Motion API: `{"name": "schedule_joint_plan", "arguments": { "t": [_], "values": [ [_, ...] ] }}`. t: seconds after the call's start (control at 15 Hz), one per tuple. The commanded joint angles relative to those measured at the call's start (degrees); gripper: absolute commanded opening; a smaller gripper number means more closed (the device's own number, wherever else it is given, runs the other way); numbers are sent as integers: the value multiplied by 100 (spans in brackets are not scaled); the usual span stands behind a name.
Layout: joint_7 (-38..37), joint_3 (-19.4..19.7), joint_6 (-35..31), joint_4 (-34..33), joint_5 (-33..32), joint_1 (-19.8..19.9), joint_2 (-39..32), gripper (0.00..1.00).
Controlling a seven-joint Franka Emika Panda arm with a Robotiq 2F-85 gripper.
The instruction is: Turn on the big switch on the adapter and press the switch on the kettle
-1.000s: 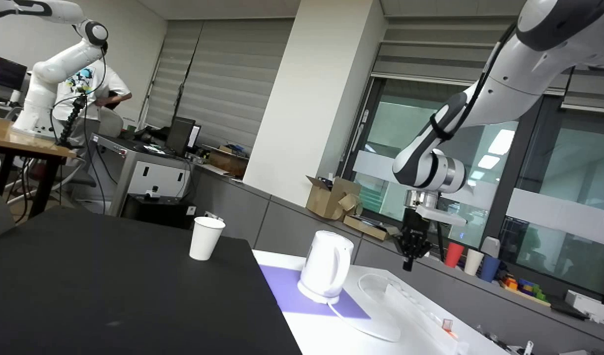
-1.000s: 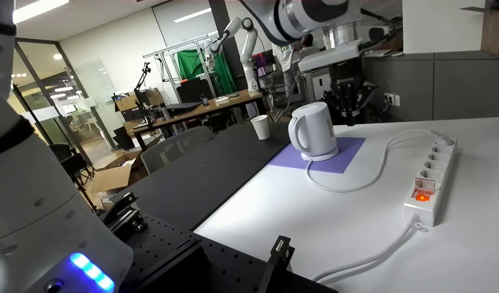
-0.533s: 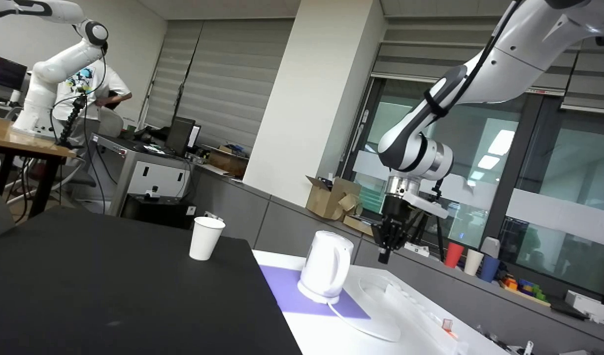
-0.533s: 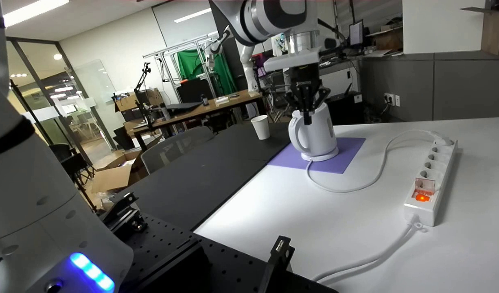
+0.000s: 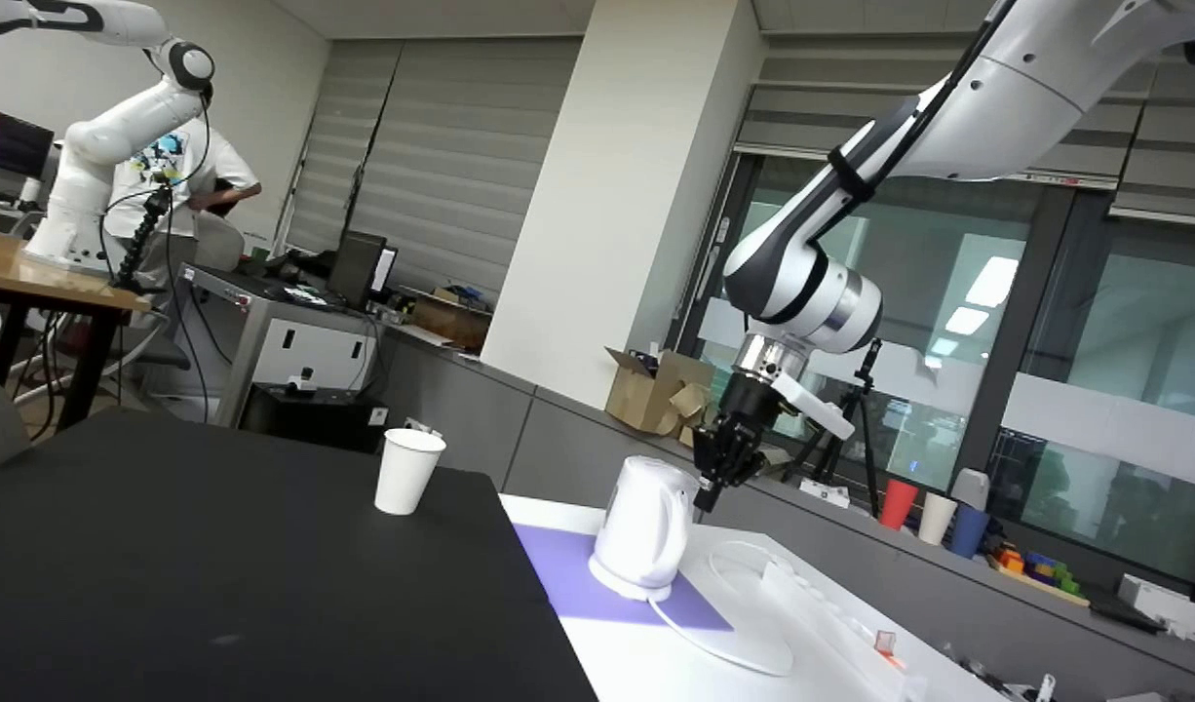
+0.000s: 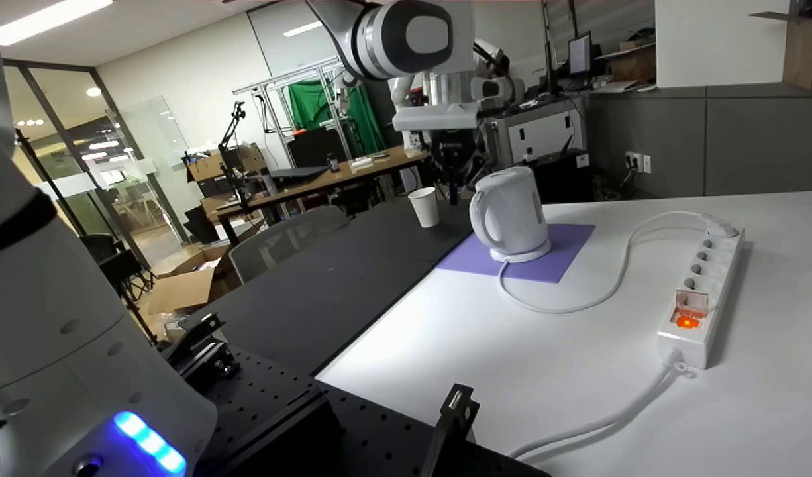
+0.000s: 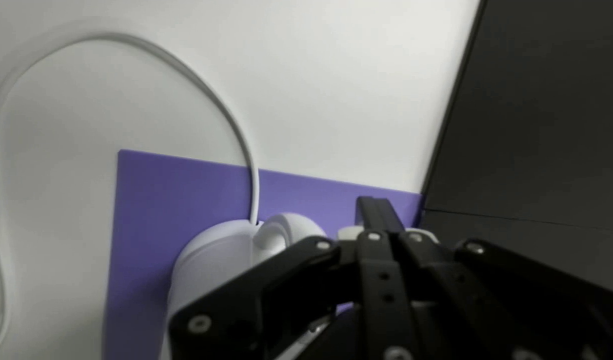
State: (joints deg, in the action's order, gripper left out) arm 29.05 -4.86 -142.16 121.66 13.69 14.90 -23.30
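The white kettle (image 5: 641,531) stands upright on a purple mat (image 6: 568,242). It also shows in an exterior view (image 6: 512,212) and partly, from above, in the wrist view (image 7: 206,280). My gripper (image 5: 705,499) is shut with nothing in it. Its fingers (image 7: 374,201) point up in the wrist view, with the kettle and its handle (image 7: 291,227) to their left. In an exterior view the gripper (image 6: 454,197) hangs left of the kettle, apart from it. The white adapter (image 6: 707,291) lies on the table; its big switch (image 6: 687,322) glows orange under a raised clear cover. The kettle's switch is not distinguishable.
A white paper cup (image 6: 424,207) stands on the black surface (image 5: 266,565) beside the white table (image 6: 598,371). A white cord (image 6: 618,281) loops from the kettle's base to the adapter's far end. Another cord (image 6: 591,430) leaves its near end.
The gripper has moved left in both exterior views, passing from the kettle's right to its left in one of them. It has also tilted. The kettle and adapter have not moved.
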Motion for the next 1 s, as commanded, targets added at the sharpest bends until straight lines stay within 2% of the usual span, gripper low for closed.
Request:
{"name": "schedule_joint_plan", "arguments": {
  "t": [0.0,0.4,0.53,0.6,0.73,0.93],
  "values": [
    [277,-117,-376,219,283,45,100,0],
    [324,-104,-721,164,318,41,9,0],
    [-407,318,-749,153,-331,-328,-31,0],
    [87,1,-708,136,24,-39,-36,1],
    [-161,156,-707,134,-227,-157,-55,1],
    [-232,191,-711,135,-289,-204,-59,1]
  ]
}}
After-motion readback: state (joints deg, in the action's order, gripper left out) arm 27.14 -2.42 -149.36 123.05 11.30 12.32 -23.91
